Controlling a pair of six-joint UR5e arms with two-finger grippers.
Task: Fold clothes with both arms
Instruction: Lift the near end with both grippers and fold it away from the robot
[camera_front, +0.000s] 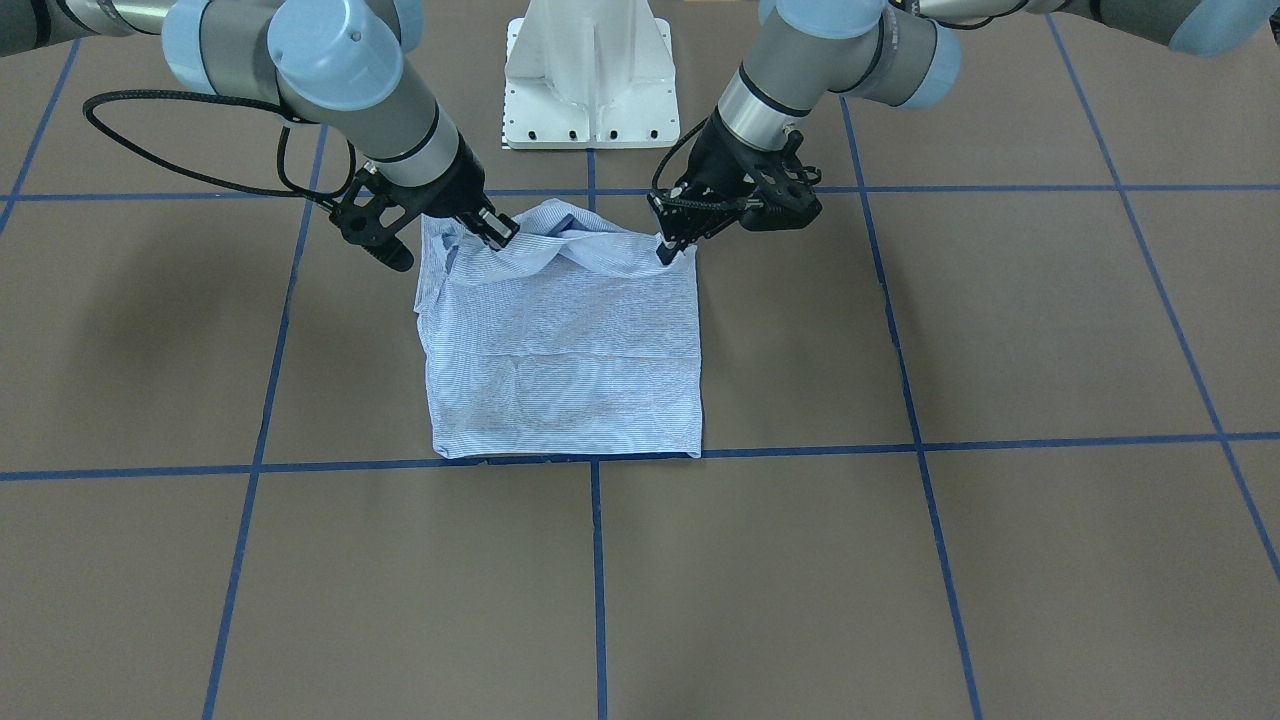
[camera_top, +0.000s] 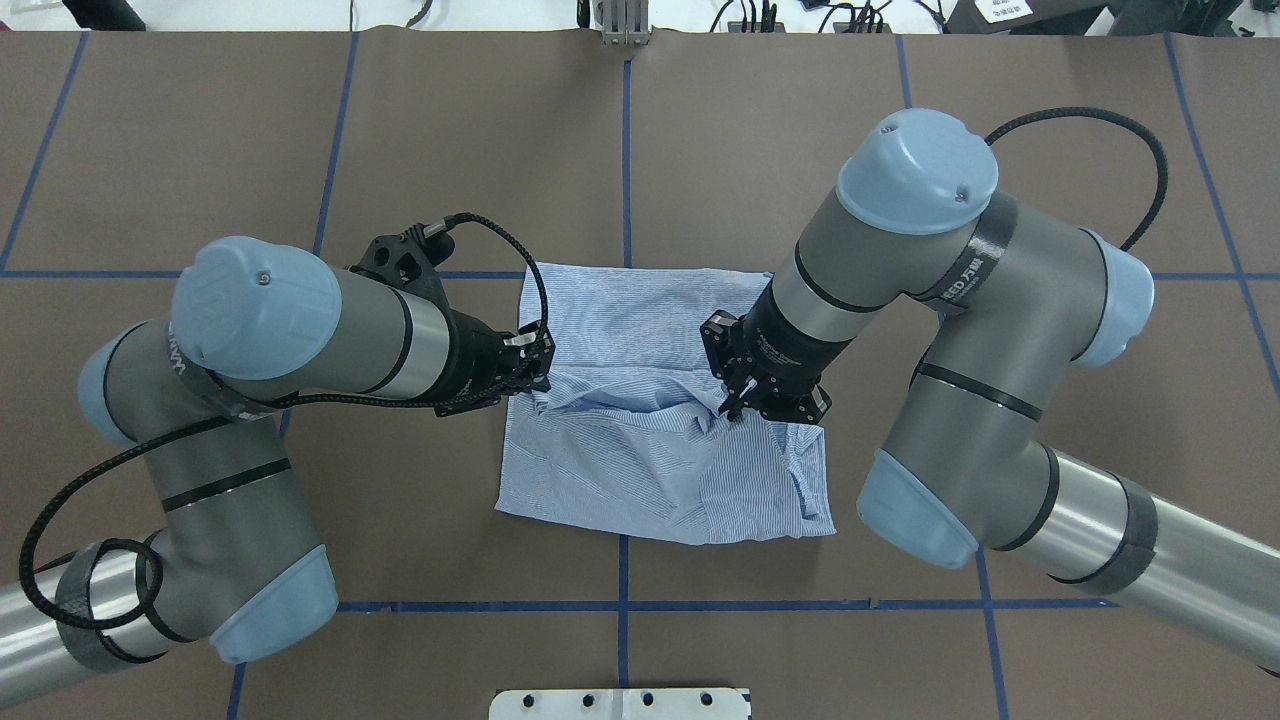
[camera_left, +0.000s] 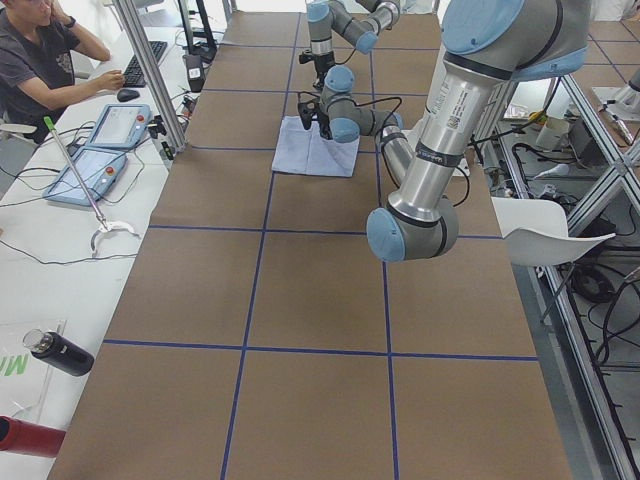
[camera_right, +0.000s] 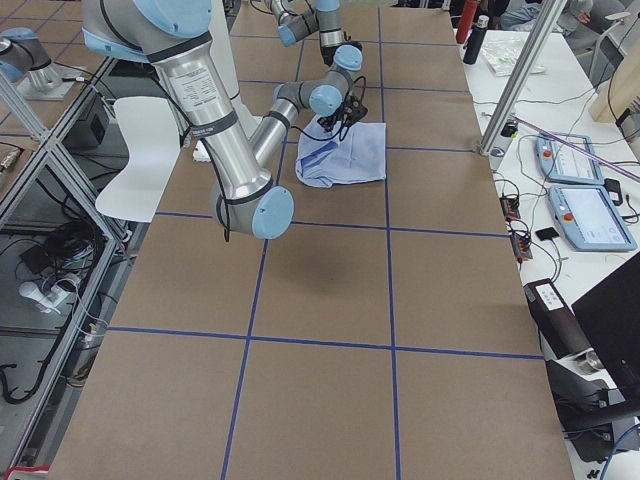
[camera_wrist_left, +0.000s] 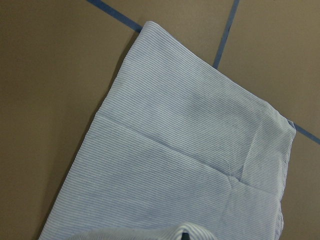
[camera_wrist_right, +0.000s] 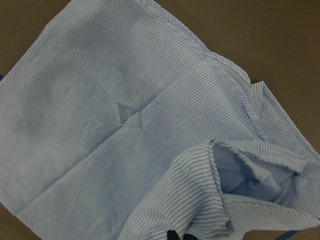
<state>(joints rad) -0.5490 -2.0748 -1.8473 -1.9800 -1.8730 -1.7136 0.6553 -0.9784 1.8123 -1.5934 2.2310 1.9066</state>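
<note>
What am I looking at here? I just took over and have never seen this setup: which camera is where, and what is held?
This is a two-armed robot at a taped brown table. Four pictures come from fixed cameras: one facing the robot, one over its shoulders, one at each table end. The last two come from cameras on the wrists, looking down at the cloth. A striped shirt, partly folded, lies mid-table. The left claw and the right claw each pinch a raised fold of it.
</note>
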